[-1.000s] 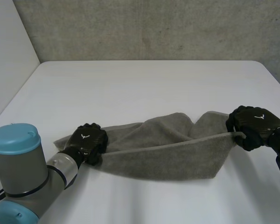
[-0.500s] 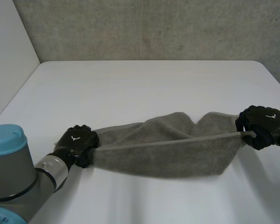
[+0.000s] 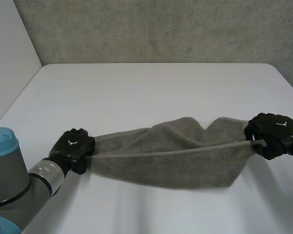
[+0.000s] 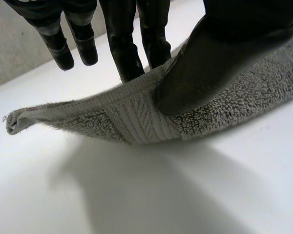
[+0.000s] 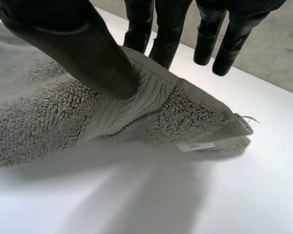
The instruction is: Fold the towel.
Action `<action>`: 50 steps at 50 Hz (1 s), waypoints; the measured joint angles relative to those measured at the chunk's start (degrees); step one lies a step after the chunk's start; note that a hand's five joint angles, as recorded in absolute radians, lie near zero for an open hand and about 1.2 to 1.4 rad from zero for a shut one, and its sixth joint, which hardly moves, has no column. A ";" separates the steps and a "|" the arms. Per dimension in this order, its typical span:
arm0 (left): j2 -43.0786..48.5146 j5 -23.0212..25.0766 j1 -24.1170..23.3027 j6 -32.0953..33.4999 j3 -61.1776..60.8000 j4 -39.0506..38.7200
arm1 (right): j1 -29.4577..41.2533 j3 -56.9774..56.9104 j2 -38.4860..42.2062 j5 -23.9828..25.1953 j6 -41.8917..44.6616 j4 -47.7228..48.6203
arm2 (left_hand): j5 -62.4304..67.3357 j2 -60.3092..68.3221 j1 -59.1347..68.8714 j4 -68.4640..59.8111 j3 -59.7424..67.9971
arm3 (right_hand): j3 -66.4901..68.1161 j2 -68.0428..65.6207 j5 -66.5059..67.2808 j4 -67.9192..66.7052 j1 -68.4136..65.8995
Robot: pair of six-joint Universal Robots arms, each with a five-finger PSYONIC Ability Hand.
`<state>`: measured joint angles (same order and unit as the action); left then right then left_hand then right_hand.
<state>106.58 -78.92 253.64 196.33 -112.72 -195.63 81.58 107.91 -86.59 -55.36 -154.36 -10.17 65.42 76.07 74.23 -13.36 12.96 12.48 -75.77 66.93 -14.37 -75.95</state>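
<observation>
Toward the table's (image 3: 151,92) near edge: grey towel (image 3: 171,156) stretched between both hands, its middle sagging. Left hand (image 3: 74,148) pinches its left end, thumb on the hem. Right hand (image 3: 273,134) pinches the right end likewise. Judgement: even tension and level ends should land the fold square.
</observation>
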 measured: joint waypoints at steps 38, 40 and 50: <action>-3.98 2.60 2.84 -13.05 40.74 -17.45 | 20.52 -50.75 12.27 -17.10 -10.46 9.28 | 0.03 0.31 0.13 0.00 0.00 | 0.00 -0.01 0.20 0.00 -0.09; -4.97 4.42 4.46 -14.58 36.36 -18.84 | 20.22 -46.69 12.10 -15.69 -9.30 8.31 | 0.45 0.33 0.13 0.00 0.00 | 0.00 -0.01 0.20 0.00 -0.09; -6.24 14.90 8.51 -15.25 16.39 -17.84 | 19.34 -28.79 8.39 -12.08 -1.65 6.88 | 0.50 0.35 0.14 0.00 0.00 | 0.00 -0.01 0.20 0.00 -0.10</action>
<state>100.34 -64.02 262.15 181.08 -96.33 -213.46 100.93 79.12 -78.20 -67.43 -156.01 -3.28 65.92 76.43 74.37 -13.36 12.96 12.48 -75.79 67.13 -14.37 -76.05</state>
